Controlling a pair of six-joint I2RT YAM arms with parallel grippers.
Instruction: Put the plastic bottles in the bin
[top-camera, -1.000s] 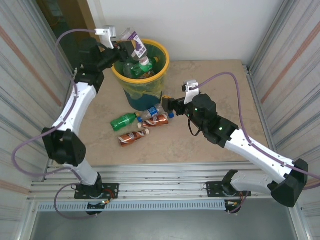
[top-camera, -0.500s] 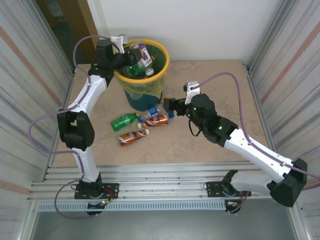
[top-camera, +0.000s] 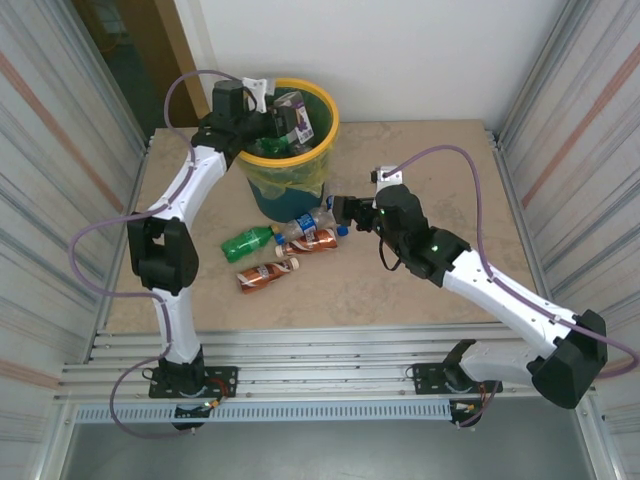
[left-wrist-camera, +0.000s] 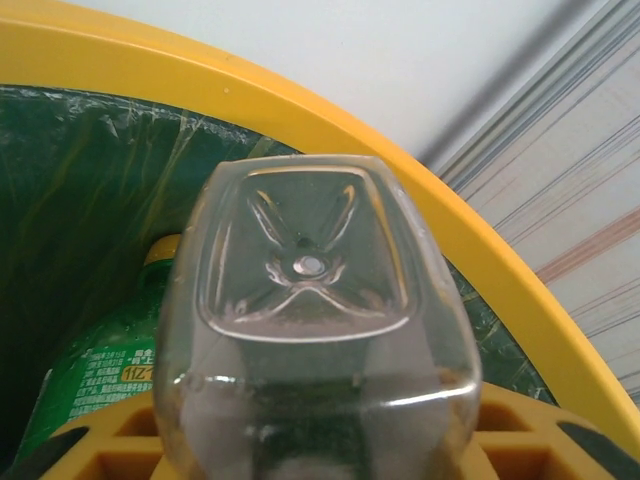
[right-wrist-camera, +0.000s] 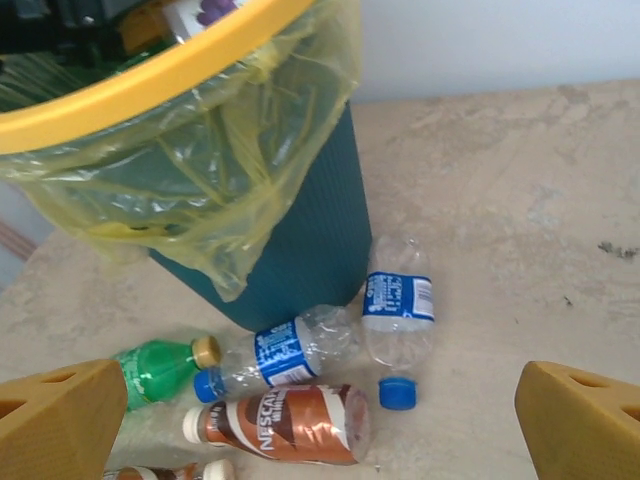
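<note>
From above, the left arm reached over the bin (top-camera: 331, 128), a round tub with a yellow rim standing at the back of the table (top-camera: 450, 190). The left gripper (top-camera: 270, 112) hung above the opening, its fingers pinching a clear purple-labelled bottle (top-camera: 293, 112). Five more bottles lay on the table in front of the bin. The right gripper (top-camera: 340, 212) hovered just beside them, spread wide and empty.

From the left wrist, the clear purple-labelled bottle (left-wrist-camera: 310, 330) pointed its square base at the camera, with its long axis running straight out from the fingers. Beneath it were the green-lined inside of the bin and a green bottle (left-wrist-camera: 95, 375) lying within it.

From the right wrist, the yellow fingers (right-wrist-camera: 60, 420) stood far apart at the bottom corners. Ahead and below, between them, lay a Nescafé bottle (right-wrist-camera: 285, 425), its long axis running from one finger toward the other. A blue-labelled clear bottle (right-wrist-camera: 400, 300) lay beyond it against the bin's foot, its long axis pointing away from the gripper. The right arm was plainly the nearer one. I judged that the farther bottle suited the gap as it stood, while the Nescafé bottle called for a wrist turn.
</note>
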